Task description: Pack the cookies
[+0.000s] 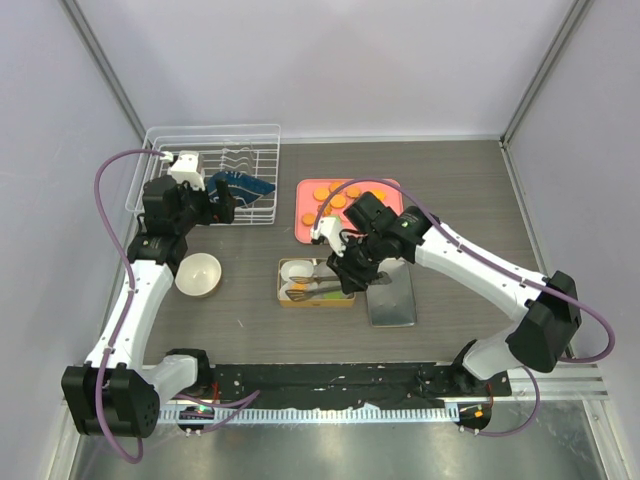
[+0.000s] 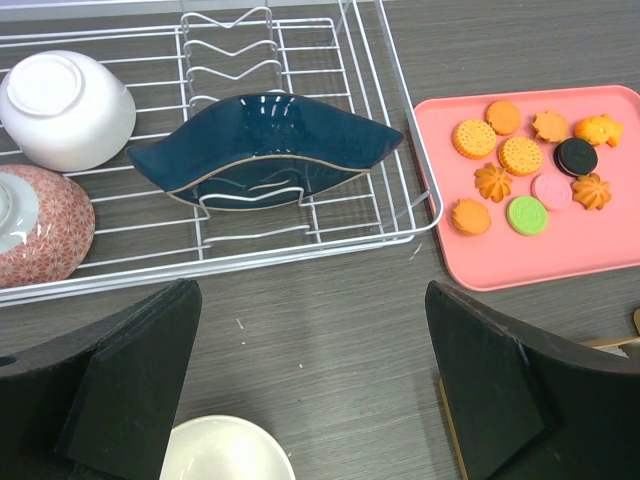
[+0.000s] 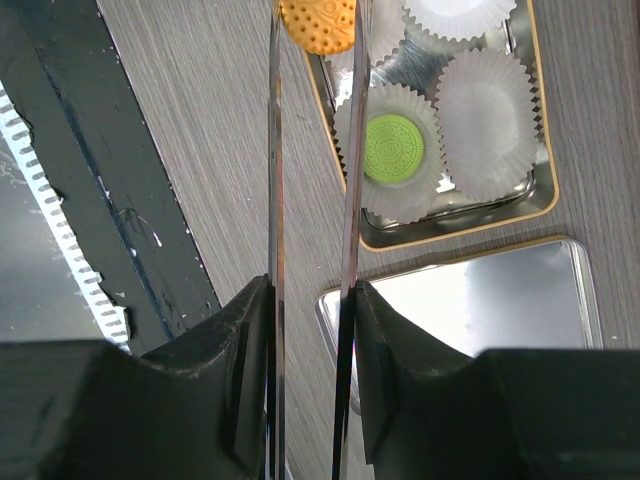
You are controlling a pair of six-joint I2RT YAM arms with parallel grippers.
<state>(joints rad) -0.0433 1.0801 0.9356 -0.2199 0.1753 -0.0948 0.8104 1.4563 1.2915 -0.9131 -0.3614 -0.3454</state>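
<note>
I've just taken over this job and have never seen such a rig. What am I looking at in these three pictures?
These are two white robot arms bolted at the table's near edge. The wide picture looks down from above and behind them; the other two come from a camera on each wrist. The left hand is open and empty, near the white wire dish rack. The right hand is shut on thin metal tongs, with a round orange cookie between their tips, at the gold rectangular tin of white fluted paper cups. One cup holds a round green cookie. More cookies lie on the pink tray. The tin's silver lid lies beside it.
</note>
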